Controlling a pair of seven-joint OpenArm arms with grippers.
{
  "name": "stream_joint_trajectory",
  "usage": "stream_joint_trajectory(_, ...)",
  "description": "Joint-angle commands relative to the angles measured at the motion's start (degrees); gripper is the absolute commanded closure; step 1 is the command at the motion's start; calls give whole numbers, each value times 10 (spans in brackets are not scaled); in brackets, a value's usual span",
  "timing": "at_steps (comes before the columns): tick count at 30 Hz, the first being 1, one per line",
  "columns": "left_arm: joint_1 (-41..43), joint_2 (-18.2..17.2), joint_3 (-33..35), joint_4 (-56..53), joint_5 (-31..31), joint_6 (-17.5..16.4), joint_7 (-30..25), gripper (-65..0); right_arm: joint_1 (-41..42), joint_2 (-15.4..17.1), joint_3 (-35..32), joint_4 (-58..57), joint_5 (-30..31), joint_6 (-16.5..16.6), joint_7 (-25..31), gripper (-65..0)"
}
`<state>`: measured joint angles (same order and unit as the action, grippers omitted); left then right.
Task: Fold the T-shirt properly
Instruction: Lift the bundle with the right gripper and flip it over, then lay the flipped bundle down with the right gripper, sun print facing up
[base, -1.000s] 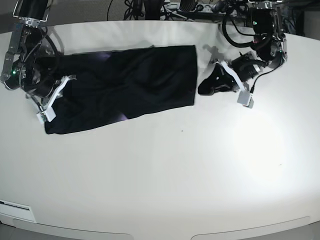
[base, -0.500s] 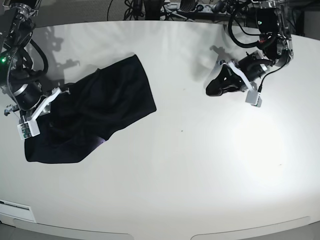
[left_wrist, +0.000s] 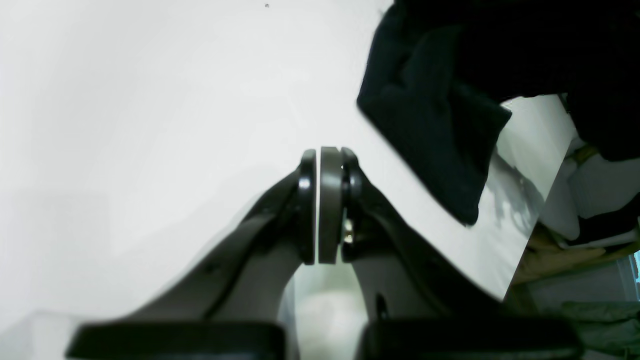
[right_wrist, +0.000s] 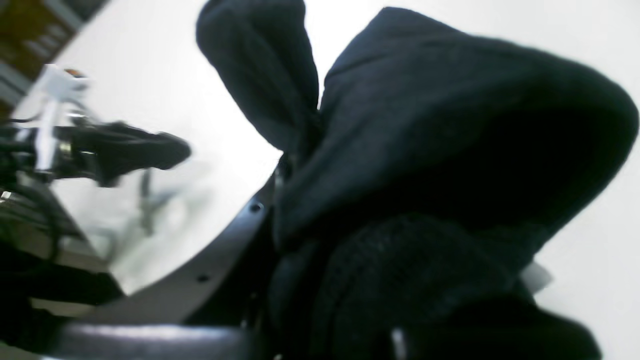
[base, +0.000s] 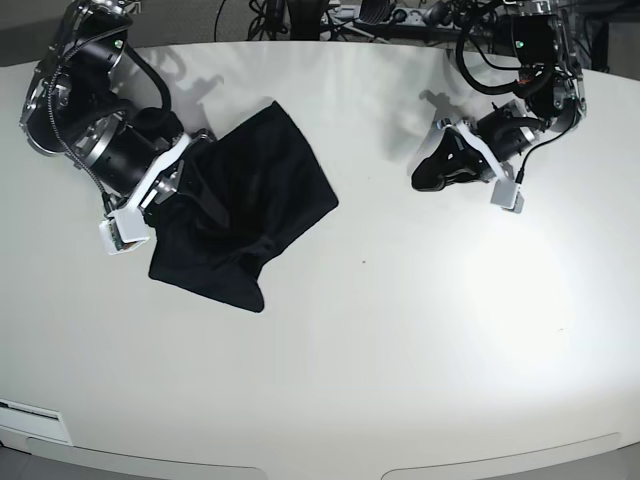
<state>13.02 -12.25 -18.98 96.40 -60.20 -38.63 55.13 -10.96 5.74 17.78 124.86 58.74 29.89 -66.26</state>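
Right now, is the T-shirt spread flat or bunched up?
Bunched up. The T-shirt lies in a rumpled, uneven heap on the table, one end gathered in the right gripper, whose jaws are hidden by cloth.

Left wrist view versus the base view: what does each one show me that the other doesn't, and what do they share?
Only the left wrist view shows the left gripper close up: its pads pressed together with nothing between them, and clutter past the table edge.

Only the base view shows the right gripper at the T-shirt, the shirt's whole crumpled outline, and the gap between it and the left arm.

Both show the black shirt lying on the white table, apart from the left gripper.
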Motion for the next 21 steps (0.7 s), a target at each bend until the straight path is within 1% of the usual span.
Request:
stream_joint_trajectory(1, -3, -4, -2, 10, -14, -4, -11, -32, 1, -5, 2, 10, 15, 10, 15, 0)
stream_joint_trajectory(3, -3, -4, -2, 10, -14, -4, -11, -32, -4, -24, 1, 9, 14, 18, 15, 0)
stream_joint_trajectory(6, -3, -4, -2, 10, -17, -4, -11, -32, -14, -42, -14, 4, 10, 29, 15, 0)
stream_joint_trajectory(9, -3, -4, -2, 10, -26, -4, -11, -30, -27, -52, -50, -13, 3, 42, 17, 0)
stream_joint_trajectory(11, -3, -4, -2, 10, -33, -4, -11, -30, -34, -52, -85, -35, -16, 50, 28, 0)
stream_joint_trajectory(12, -3, -4, -2, 10, -34, -4, -11, -30, -36, -52, -107, -50, -21, 50, 30, -27)
stream_joint_trajectory(13, -3, -4, -2, 10, -33, -4, -11, -30, -36, -51, -131, -70, -22, 58, 28, -112)
stream_joint_trajectory(15, -3, -5, -2, 10, -33, -4, -11, -30, -36, -51, -189, -107, -21, 79, 12, -366)
stream_joint_trajectory(16, -4, -5, -2, 10, -33, -4, -11, -30, -35, -51, -219, -119, -18, 93, 10, -467)
stream_joint_trajectory(17, -4, -5, -2, 10, -33, -4, -11, -30, -34, -48, -248, -123, -18, 101, 8, -517)
stream_joint_trajectory(19, -5, -5, -2, 10, -33, -4, -11, -30, -21, -48, -289, -118, -11, 101, 9, -524)
stream_joint_trajectory(21, -5, -5, -2, 10, -34, -4, -11, -30, 2, -48, -317, -109, 16, 101, 8, -523)
